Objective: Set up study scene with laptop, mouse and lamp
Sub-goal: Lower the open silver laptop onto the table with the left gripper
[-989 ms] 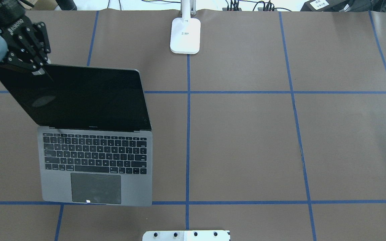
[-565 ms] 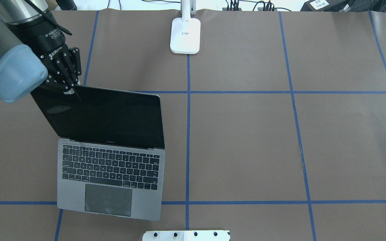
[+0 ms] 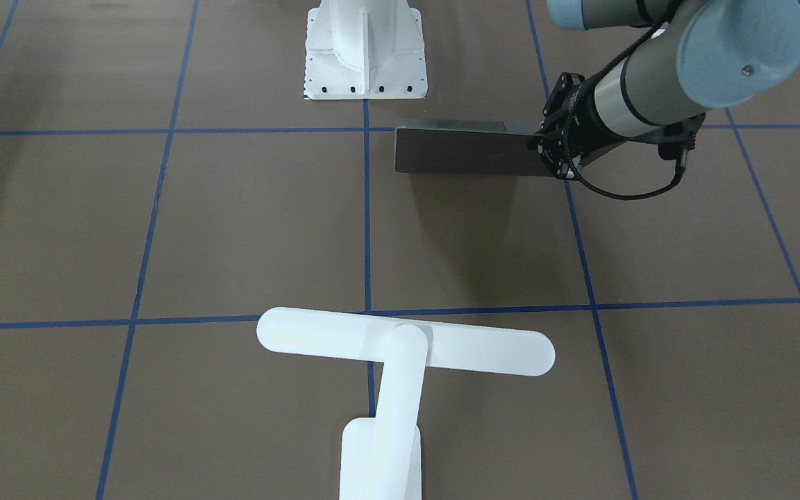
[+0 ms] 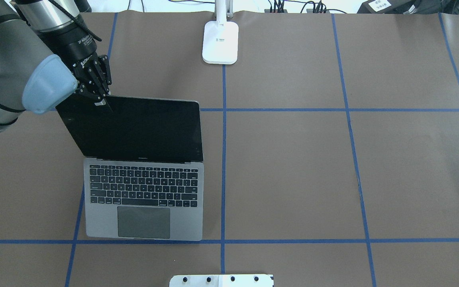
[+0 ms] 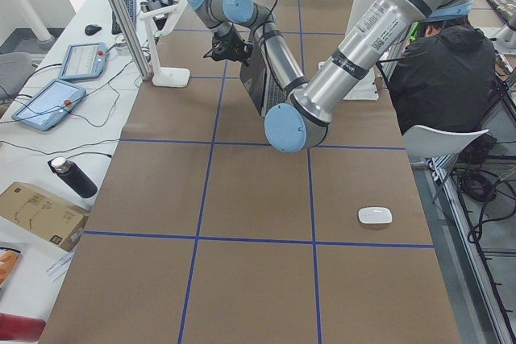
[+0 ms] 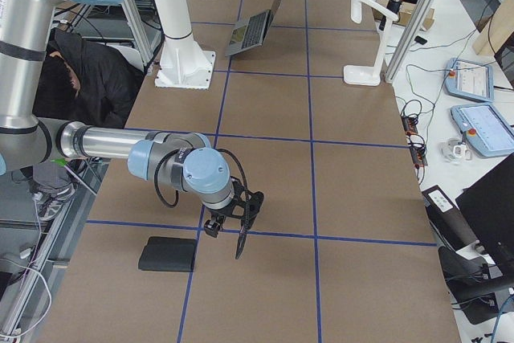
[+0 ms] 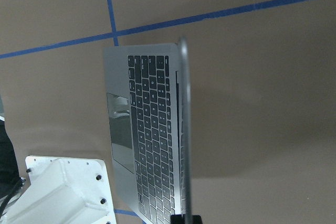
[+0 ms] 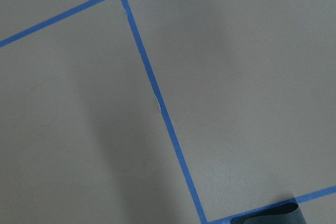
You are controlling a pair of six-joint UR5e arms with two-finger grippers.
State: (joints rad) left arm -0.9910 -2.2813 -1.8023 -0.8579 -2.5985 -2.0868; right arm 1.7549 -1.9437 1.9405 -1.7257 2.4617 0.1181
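Observation:
The grey laptop (image 4: pixel 144 199) stands open left of the table's centre line, its keyboard toward the robot. My left gripper (image 4: pixel 102 100) is shut on the far left corner of its dark screen; the front-facing view shows the lid's back (image 3: pixel 469 149) with the gripper (image 3: pixel 547 149) at its edge. The white T-shaped lamp (image 3: pixel 400 347) stands at the far middle edge. The white mouse (image 5: pixel 375 215) lies far out on the left end. My right gripper (image 6: pixel 239 245) hangs low over the brown mat at the right end; it is wide open.
A white ribbed pedestal (image 3: pixel 365 48) is bolted at the near middle edge. A flat black pad (image 6: pixel 167 255) lies by the right gripper. A person (image 5: pixel 443 70) sits behind the robot. Blue tape lines divide the brown mat (image 4: pixel 293 171).
The left gripper has slid the laptop to the right.

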